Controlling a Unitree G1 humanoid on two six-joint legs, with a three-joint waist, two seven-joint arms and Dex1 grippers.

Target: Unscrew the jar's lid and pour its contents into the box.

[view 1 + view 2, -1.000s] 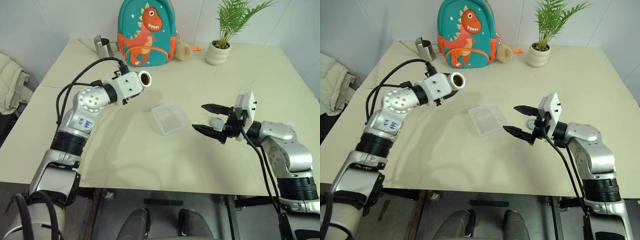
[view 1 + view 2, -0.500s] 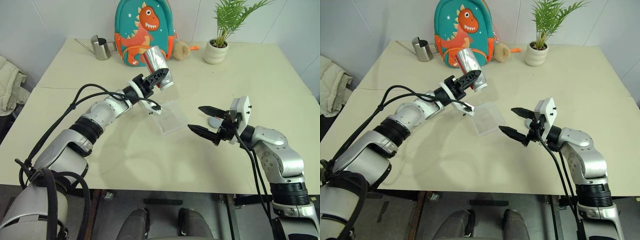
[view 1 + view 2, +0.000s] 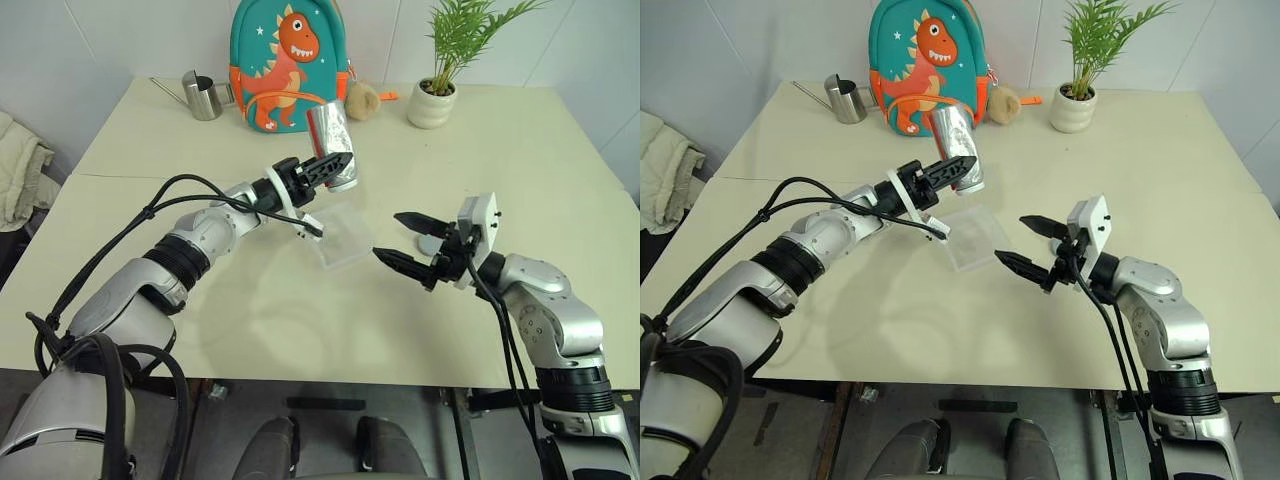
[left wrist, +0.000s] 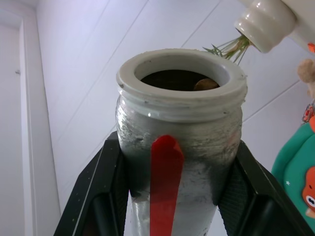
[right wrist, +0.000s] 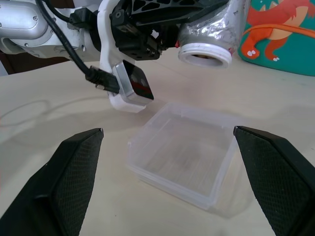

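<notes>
Left end effector (image 3: 325, 170) grips open jar (image 3: 334, 146), mouth tipped over box (image 3: 340, 234) for pouring; right end effector (image 3: 409, 240) open, empty.

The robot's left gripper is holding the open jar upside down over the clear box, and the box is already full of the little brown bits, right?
Not quite. The left gripper does hold the open jar tilted over the clear box, but the box is still empty. The right wrist view shows its bare bottom; the left wrist view shows brown bits still inside the jar.
</notes>
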